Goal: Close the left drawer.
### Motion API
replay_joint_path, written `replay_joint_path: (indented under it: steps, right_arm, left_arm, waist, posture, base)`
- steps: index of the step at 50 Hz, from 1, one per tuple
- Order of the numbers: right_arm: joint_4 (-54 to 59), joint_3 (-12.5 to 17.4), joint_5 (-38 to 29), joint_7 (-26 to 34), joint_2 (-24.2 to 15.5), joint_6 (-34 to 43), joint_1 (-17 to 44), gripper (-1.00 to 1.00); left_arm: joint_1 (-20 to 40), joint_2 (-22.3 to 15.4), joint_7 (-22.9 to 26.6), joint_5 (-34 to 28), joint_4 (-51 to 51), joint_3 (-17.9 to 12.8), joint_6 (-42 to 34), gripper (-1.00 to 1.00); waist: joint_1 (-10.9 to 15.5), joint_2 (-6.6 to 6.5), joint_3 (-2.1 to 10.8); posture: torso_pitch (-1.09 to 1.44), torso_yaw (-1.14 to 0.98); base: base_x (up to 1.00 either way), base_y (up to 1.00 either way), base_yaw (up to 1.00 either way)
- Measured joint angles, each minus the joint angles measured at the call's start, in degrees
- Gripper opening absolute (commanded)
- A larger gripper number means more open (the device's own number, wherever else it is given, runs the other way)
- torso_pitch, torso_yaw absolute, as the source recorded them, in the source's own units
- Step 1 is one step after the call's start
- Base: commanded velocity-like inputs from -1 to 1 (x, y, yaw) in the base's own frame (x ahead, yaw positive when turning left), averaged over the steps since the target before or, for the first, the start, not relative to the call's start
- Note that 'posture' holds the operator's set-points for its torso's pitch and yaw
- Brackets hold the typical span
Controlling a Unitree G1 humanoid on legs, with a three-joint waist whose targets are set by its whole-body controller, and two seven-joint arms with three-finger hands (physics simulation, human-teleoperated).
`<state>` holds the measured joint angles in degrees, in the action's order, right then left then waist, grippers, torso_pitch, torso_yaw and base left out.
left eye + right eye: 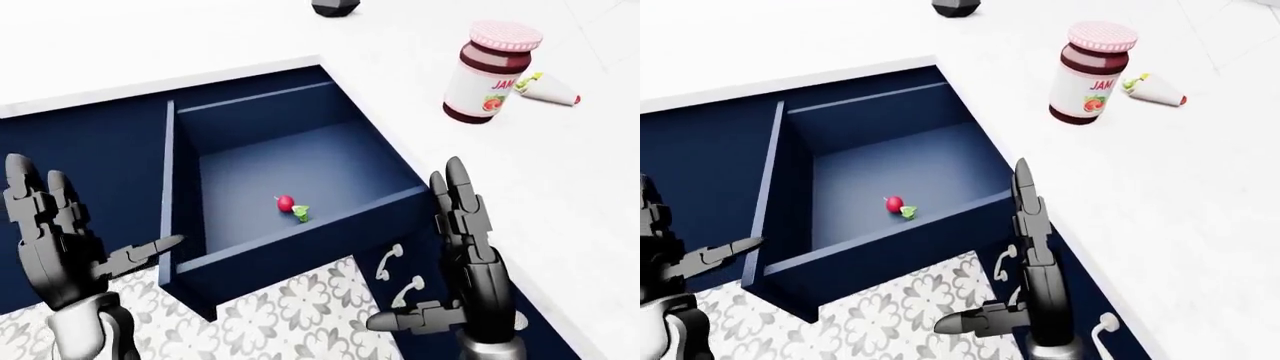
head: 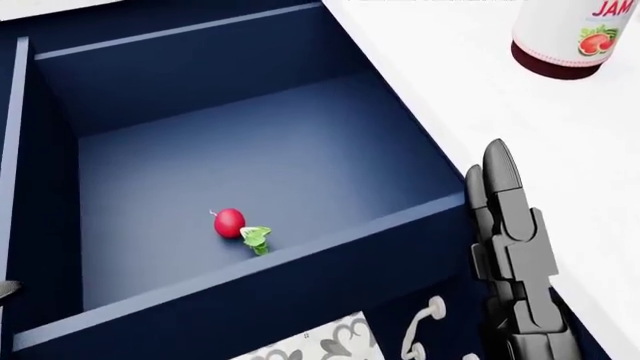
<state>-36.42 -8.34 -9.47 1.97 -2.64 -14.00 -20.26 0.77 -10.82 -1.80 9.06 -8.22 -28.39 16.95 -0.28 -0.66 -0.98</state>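
- Standing pulled out at centre, the dark navy left drawer (image 1: 300,187) is holding a small red radish (image 1: 286,202).
- Black left hand (image 1: 60,240) and black right hand (image 1: 465,255) are flanking it, fingers spread wide.

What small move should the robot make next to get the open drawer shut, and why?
Probably bring the left hand across onto the drawer's front panel and start pushing it in. The drawer stands fully open with a radish inside, and both open hands flank it, the right hand beside its right corner, neither visibly pressing the front.
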Motion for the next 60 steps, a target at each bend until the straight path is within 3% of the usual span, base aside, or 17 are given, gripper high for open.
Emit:
replay_joint_path:
  steps: [6, 23, 38, 45, 60]
  right_arm:
    - [0.3, 0.1, 0.0, 0.0, 0.0, -0.1, 0.1, 1.0]
    - [0.2, 0.2, 0.0, 0.3, 0.1, -0.1, 0.1, 1.0]
    - [0.4, 0.0, -0.5, 0.1, 0.0, -0.2, 0.1, 1.0]
    - [0.8, -0.1, -0.6, 0.0, 0.0, -0.4, 0.2, 1.0]
    - [1.1, 0.0, -0.8, 0.1, -0.1, -0.5, 0.2, 1.0]
  left_arm:
    - [0.4, -1.5, -0.8, 1.0, 3.4, -0.6, 1.4, 1.0]
    - [1.8, -7.1, -2.4, 4.9, 14.0, -6.6, 5.4, 1.0]
    - [6.0, -11.2, -4.4, 5.1, 36.3, -1.4, 16.6, 1.0]
    - [7.7, -11.3, -4.8, 4.4, 41.5, 1.8, 19.7, 1.0]
    - [10.5, -10.6, -6.6, 4.1, 47.5, 4.9, 24.6, 1.0]
  waist:
    - [-0.2, -0.09, -0.12]
    - [-0.4, -0.86, -0.76]
    - [-0.5, -0.88, -0.74]
    - [-0.4, -1.04, -0.5]
    - [0.1, -1.45, 0.11]
  posture:
    - [0.0, 0.0]
    - [0.0, 0.0]
    - [0.0, 0.0]
    - [0.0, 0.0]
    - [0.0, 0.0]
  base:
    - [0.0, 0.0, 0.0]
    - [0.0, 0.0, 0.0]
    - [0.0, 0.0, 0.0]
    - [0.0, 0.0, 0.0]
    - [0.0, 0.0, 0.0]
